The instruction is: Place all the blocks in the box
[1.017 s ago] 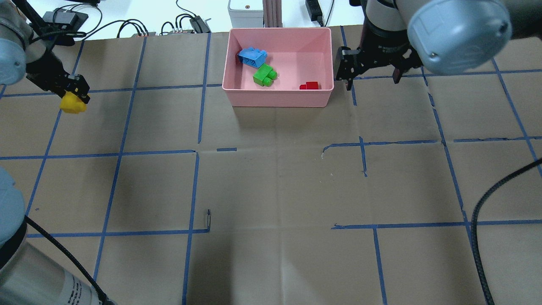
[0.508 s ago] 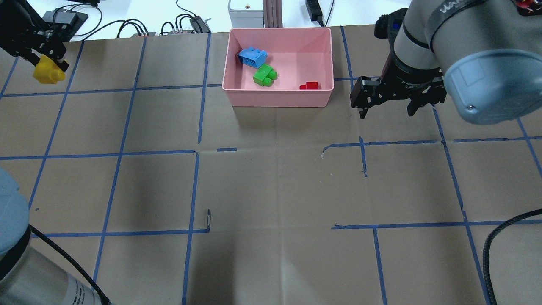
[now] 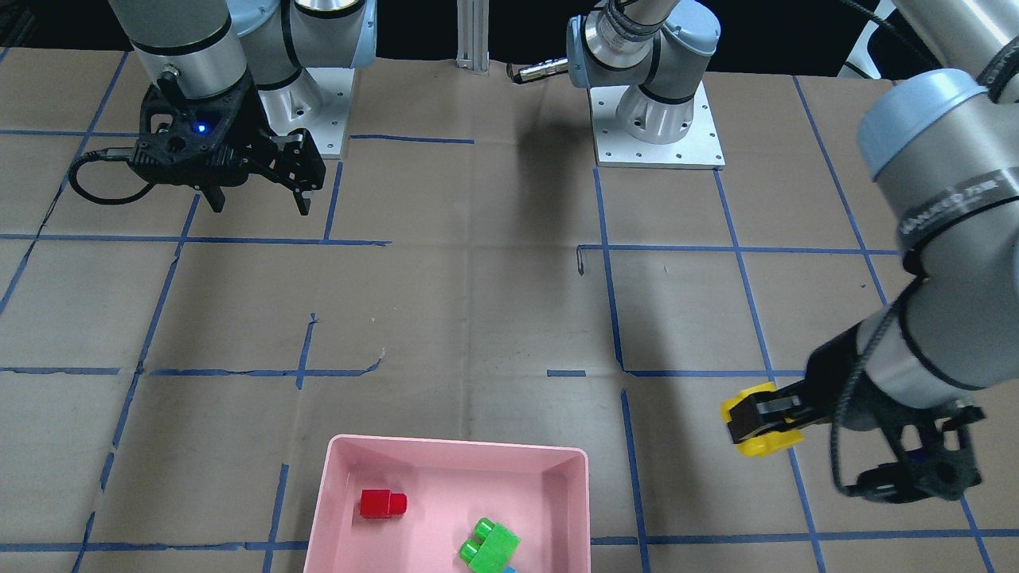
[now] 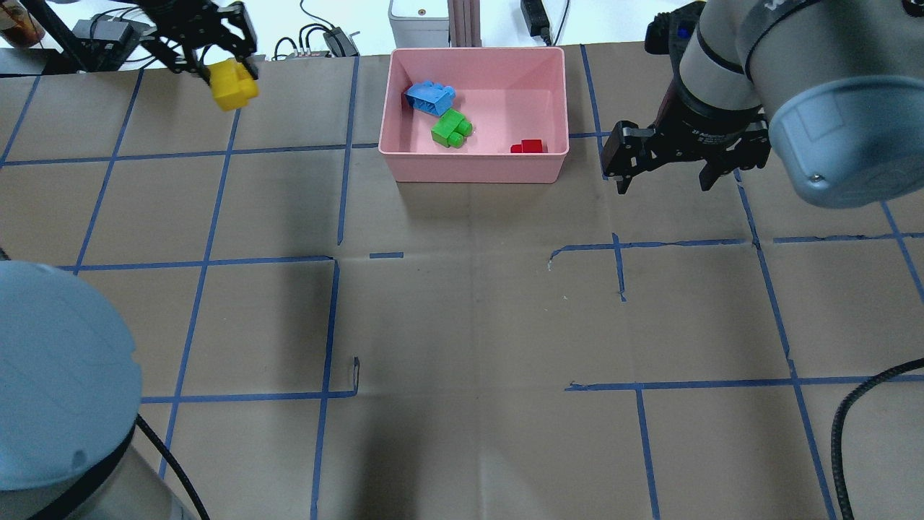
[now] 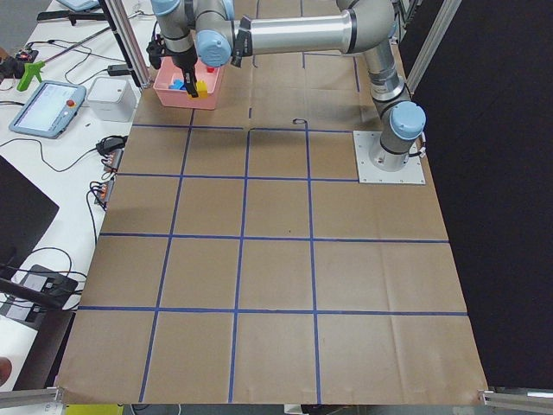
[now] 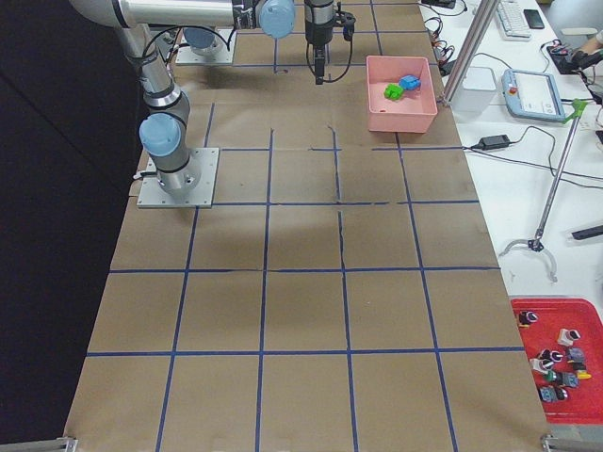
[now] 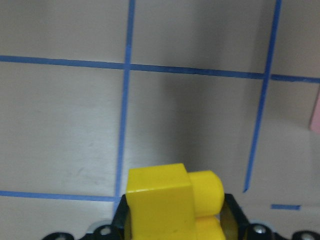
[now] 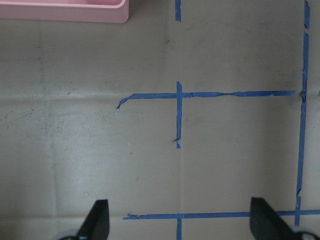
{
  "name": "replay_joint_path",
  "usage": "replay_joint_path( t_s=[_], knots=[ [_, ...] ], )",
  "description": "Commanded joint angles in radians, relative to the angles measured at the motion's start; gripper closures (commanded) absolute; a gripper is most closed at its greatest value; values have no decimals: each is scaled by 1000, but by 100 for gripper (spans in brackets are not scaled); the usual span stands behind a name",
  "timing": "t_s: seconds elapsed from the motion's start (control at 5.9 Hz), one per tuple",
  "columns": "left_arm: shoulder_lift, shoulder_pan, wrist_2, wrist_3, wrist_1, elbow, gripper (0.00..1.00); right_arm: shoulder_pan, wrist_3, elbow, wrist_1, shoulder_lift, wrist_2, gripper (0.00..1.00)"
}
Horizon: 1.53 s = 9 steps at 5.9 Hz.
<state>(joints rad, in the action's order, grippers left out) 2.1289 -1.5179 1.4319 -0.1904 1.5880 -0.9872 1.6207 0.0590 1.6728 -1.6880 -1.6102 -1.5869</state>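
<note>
My left gripper (image 4: pixel 229 72) is shut on the yellow two-stud brick (image 4: pixel 231 85) and holds it above the table's far left, well left of the pink box (image 4: pixel 476 170). The brick also shows in the front view (image 3: pixel 760 434) and the left wrist view (image 7: pixel 170 200). The light-blue brick (image 4: pixel 431 97), green brick (image 4: pixel 452 128) and red brick (image 4: pixel 529 146) lie inside the box. My right gripper (image 4: pixel 663 186) is open and empty, just right of the box's near right corner; its fingers (image 8: pixel 97 220) frame bare table.
A white device and a metal post (image 4: pixel 462 22) stand right behind the box, with cables along the far edge. My right arm's elbow (image 4: pixel 830 144) hangs over the far right and my left arm's elbow (image 4: pixel 58 375) over the near left.
My left gripper has carried the yellow brick up and to the right along the far edge, toward the box. My right gripper drew back from the box, then held nearly still.
</note>
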Motion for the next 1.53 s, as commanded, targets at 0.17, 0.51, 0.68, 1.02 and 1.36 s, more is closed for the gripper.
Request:
replay_joint_path(
  t_s=[0.17, 0.51, 0.68, 1.02, 1.36],
  knots=[
    [278, -227, -15, -348, -199, 218, 71, 1, -7, -10, 2, 6, -4, 0],
    [373, -232, 78, -333, -325, 216, 56, -2, -11, -8, 4, 7, -4, 0],
    [379, -234, 125, -333, -329, 208, 20, -2, -11, -10, 2, 7, -5, 0],
    [347, -234, 110, -328, -310, 202, 0, -2, -11, -10, 2, 4, -4, 0],
    [226, -232, 110, -328, -166, 180, 0, -2, -11, -10, 1, 4, -4, 0]
  ],
)
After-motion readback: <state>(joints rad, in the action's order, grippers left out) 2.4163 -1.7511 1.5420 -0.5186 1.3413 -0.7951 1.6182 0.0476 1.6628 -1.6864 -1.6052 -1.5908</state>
